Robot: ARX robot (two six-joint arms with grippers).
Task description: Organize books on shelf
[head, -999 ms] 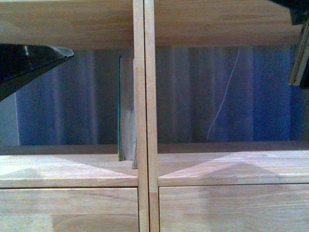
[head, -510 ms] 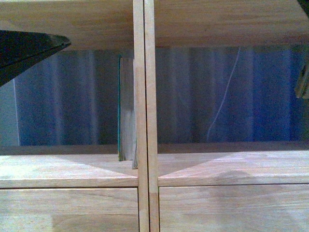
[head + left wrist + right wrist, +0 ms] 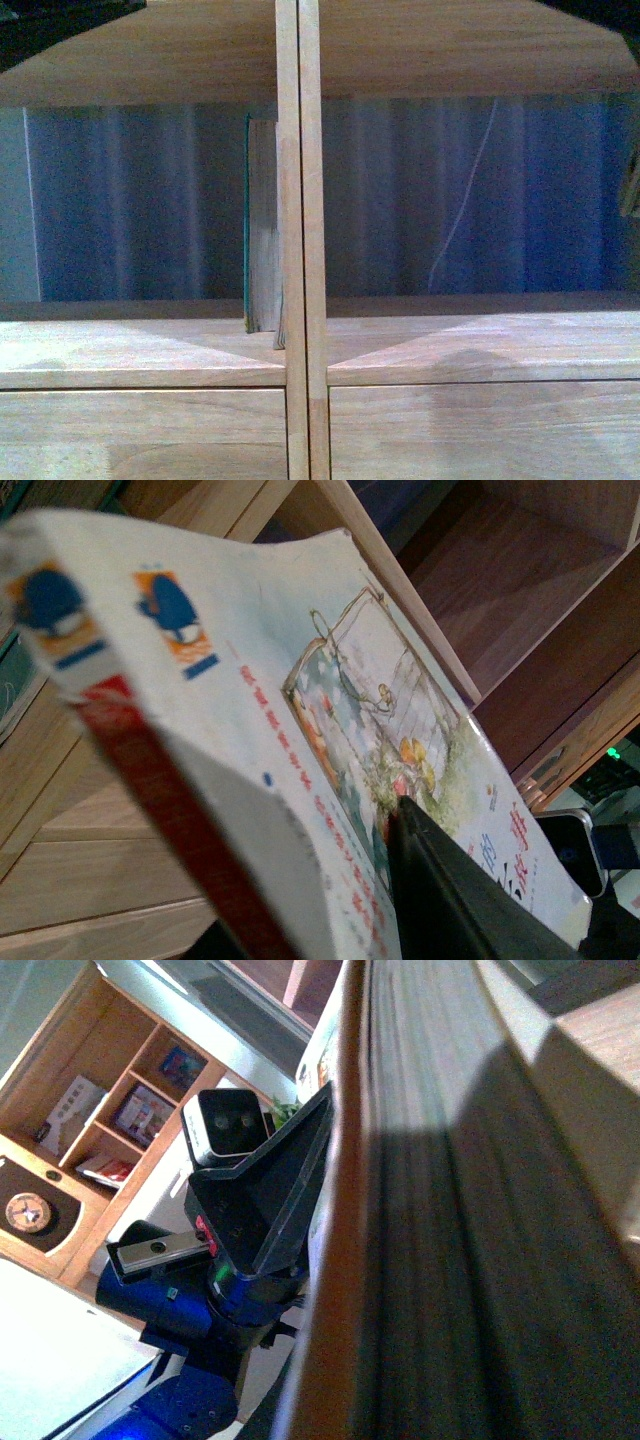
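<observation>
**Hidden or unclear.** The front view took in only part of the shelf (image 3: 150,345). Dark shapes cut off at both upper corners could not be identified.
- Right gripper: no fingers appeared in any view. Its wrist camera was filled by a close, blurred block of page edges (image 3: 480,1260). Whether the claw gripped this block could not be told.
- Left gripper (image 3: 405,825): one black finger (image 3: 450,900) lay across the book's cover, with the opposing finger hidden beneath. The claw was clamped on the white paperback (image 3: 300,680).

**Compartments and contents.**
- The left compartment held the teal book (image 3: 262,225), upright and touching the central divider (image 3: 300,150), page edges outward.
- A drawer front (image 3: 140,430) lay below this compartment.

**White paperback.** It was held tilted in the air near pale shelf wood, with the red-white spine (image 3: 170,780) nearest the left wrist camera and the colourful cover picture uppermost.

**Surroundings.**
- Behind the shelf's open back hung a bluish pleated curtain (image 3: 130,200) and a thin white cord (image 3: 465,200).
- The right wrist view showed a darker cabinet with a round clock (image 3: 25,1210).
- The same view showed the left arm's white wrist camera (image 3: 235,1125).
</observation>
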